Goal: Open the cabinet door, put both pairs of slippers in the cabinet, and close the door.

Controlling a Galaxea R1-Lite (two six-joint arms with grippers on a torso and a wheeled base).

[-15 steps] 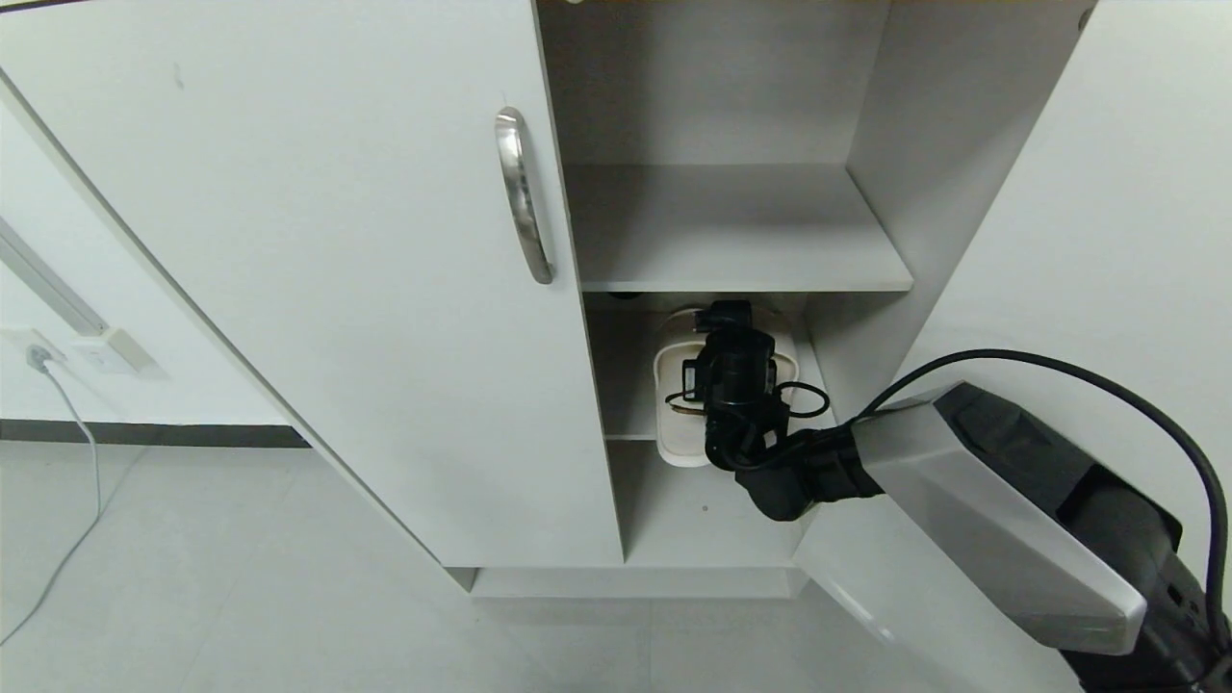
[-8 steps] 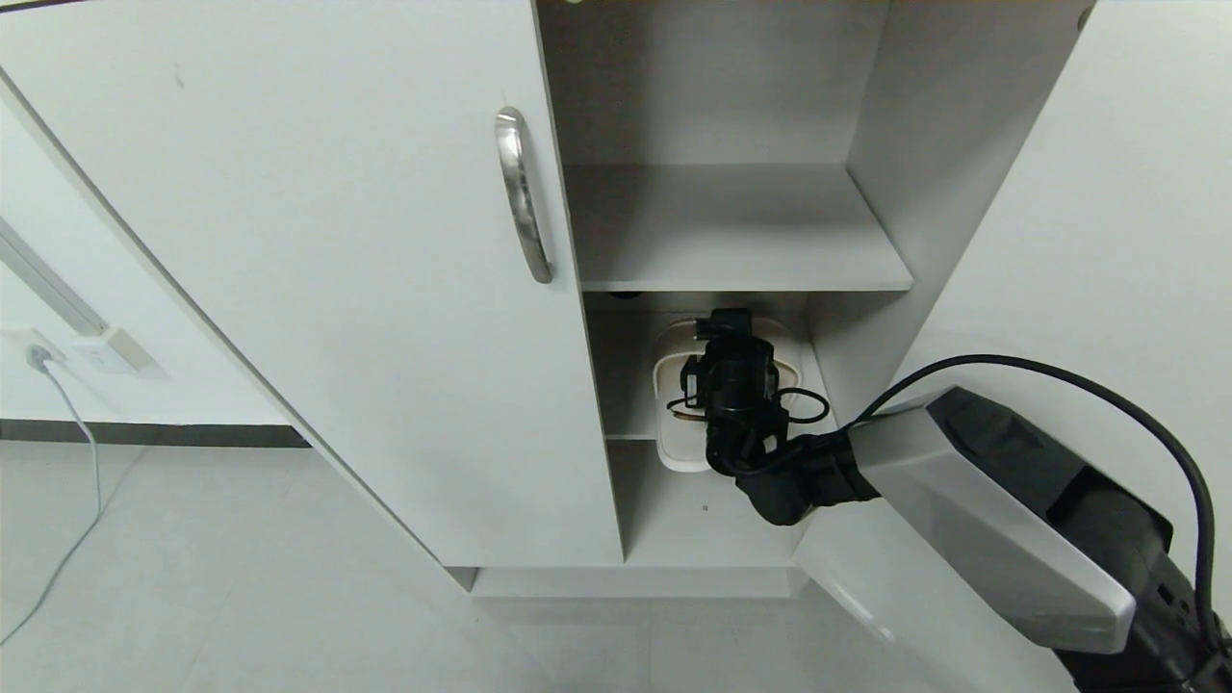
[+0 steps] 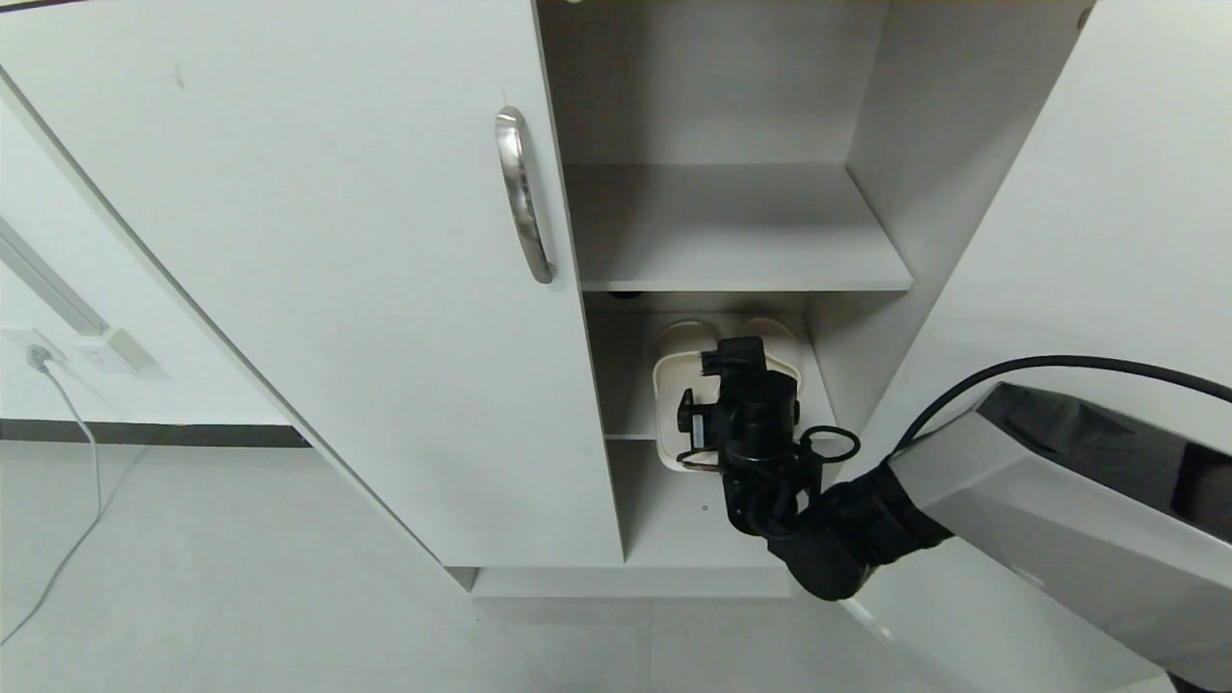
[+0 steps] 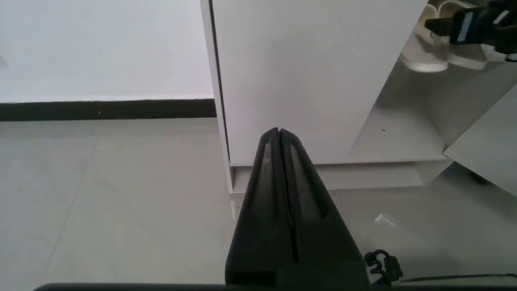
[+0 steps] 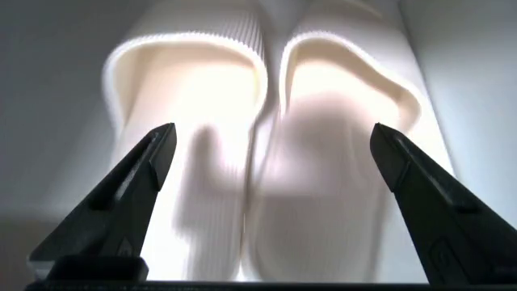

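A pair of cream slippers lies side by side on the cabinet's lower shelf, its near end sticking out over the shelf edge. My right gripper hovers just in front of the pair, open. In the right wrist view the slippers lie beyond the gripper, whose jaws stand wide apart with nothing between them. My left gripper is shut and empty, held up above the floor, back from the cabinet. The right cabinet door stands open.
The left door with its metal handle is closed. An upper shelf and the bottom compartment hold nothing. A wall socket with a cable is at the far left. The pale floor lies open.
My right arm has drawn back a little. The slippers stay on the lower shelf, and more of them now shows.
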